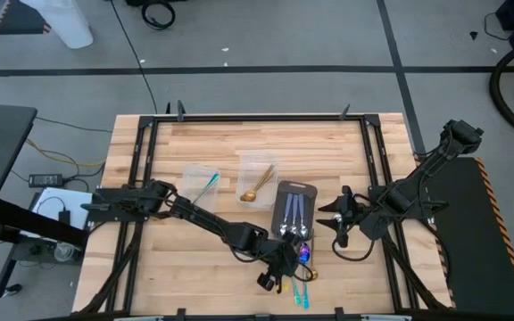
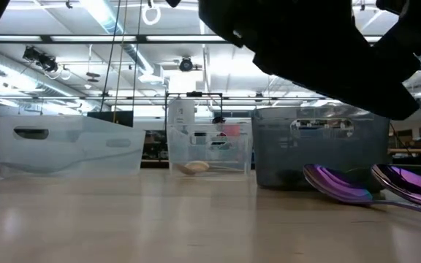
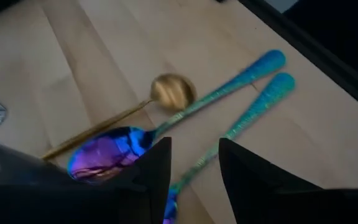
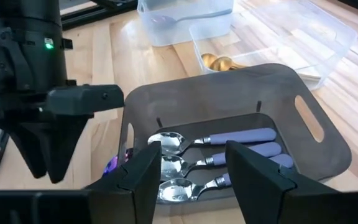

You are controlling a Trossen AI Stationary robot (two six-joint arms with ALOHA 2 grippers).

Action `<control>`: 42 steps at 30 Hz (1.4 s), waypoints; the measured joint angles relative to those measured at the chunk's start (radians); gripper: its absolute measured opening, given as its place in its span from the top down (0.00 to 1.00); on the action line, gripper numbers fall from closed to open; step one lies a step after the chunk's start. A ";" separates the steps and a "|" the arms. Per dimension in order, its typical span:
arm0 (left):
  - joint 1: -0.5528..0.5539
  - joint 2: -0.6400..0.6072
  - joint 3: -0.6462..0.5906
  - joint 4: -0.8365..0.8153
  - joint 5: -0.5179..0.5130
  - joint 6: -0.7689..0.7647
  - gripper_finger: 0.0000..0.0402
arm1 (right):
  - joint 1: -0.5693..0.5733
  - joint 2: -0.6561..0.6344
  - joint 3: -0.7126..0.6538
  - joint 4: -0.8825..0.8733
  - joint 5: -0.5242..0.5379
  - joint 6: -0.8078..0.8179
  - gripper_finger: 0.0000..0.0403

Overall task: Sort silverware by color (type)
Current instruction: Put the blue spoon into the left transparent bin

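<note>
Looking down over the worktop [image 1: 194,267], I see my left gripper [image 1: 279,272] low near the front edge, fingers [image 3: 151,171] parted and empty, poised right over loose spoons. In its wrist view the fingers straddle a teal handle [image 3: 253,106]; a second teal-handled spoon with a purple bowl [image 3: 107,149] lies just beside it, and a gold spoon [image 3: 166,92] lies across behind that one, its bowl touching the teal handle. From the low view two purple bowls [image 2: 342,184] rest on the wood at the right. My right gripper [image 1: 339,223] hangs just right of the dark tray [image 1: 294,189], fingers [image 4: 145,168] partly open and holding nothing. In that tray three silver-bowled spoons [image 4: 210,149] with lilac handles lie side by side. Left of the tray sit two clear tubs: the middle tub [image 1: 259,160] holds gold spoons [image 1: 257,185], and the left tub [image 1: 199,176] holds one teal-handled spoon [image 1: 205,187].
</note>
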 joint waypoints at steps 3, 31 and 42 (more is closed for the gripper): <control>-0.006 0.002 0.000 -0.051 0.001 -0.022 0.65 | 0.000 0.013 0.000 0.005 0.000 0.000 0.53; -0.030 0.085 0.178 -0.237 -0.154 0.079 0.65 | -0.009 0.014 0.000 0.042 0.022 -0.019 0.53; -0.049 0.178 0.266 -0.270 -0.279 0.254 0.65 | -0.009 0.014 0.000 0.039 0.015 -0.019 0.53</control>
